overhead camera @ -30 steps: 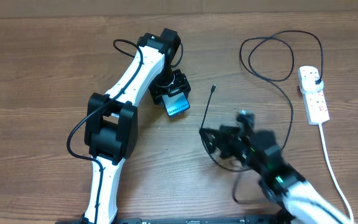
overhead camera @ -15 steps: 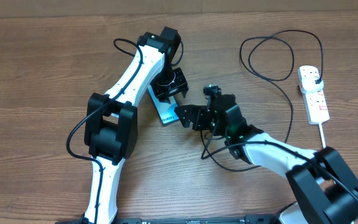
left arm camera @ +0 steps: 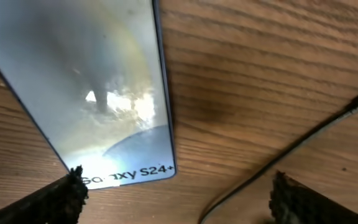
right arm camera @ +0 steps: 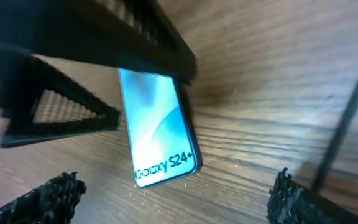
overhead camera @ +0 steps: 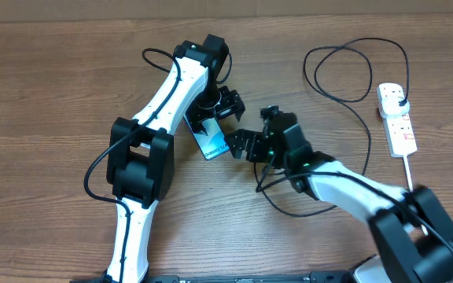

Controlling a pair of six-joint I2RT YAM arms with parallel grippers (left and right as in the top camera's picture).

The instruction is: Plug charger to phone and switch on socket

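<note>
One phone [overhead camera: 213, 145] lying flat, diagonal, text end toward right tool [overhead camera: 239, 145]

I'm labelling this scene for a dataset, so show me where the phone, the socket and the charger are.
phone [left arm camera: 92, 74]: left wrist view, middle of its screen.
socket [overhead camera: 400, 130]: overhead view, white body below the plugged-in end.
charger [overhead camera: 367, 40]: overhead view, top of the black cable loop.
</note>
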